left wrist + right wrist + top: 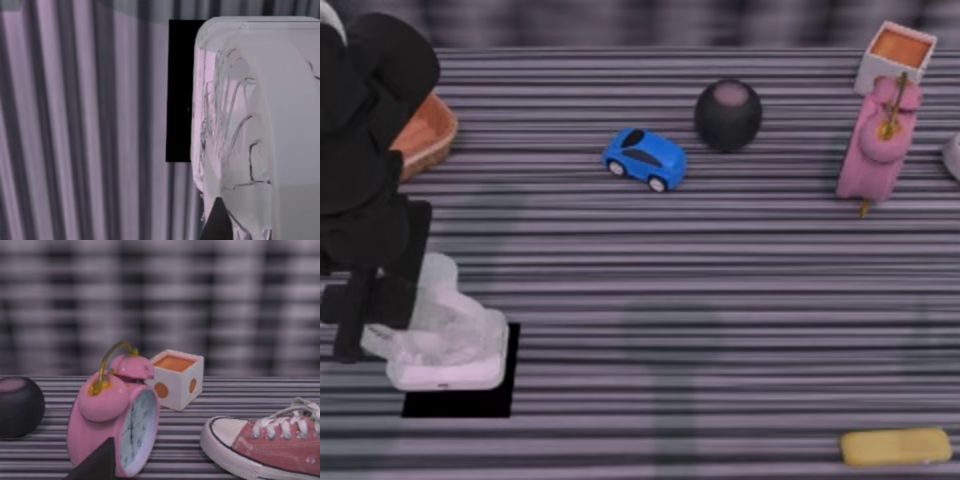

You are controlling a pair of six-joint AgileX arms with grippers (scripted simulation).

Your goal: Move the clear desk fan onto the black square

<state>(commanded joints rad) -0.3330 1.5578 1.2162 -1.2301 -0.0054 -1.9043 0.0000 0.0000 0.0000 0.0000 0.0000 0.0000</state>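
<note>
Translucent plastic marks the clear desk fan (448,340), seen standing on the black square (470,402) near the table's front left corner, its base covering most of the patch. At its left side the left gripper (365,300) is seen; whether its jaws pinch it cannot be told. Farther back a blue toy car (645,158) is seen

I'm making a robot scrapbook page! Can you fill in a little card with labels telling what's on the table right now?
fan: clear desk fan, its base partly over the black square
left arm: over the fan at the table's left
right arm: not seen from above
middle: blue toy car, black round speaker
right side: pink alarm clock, white cube cup, yellow bar
</note>
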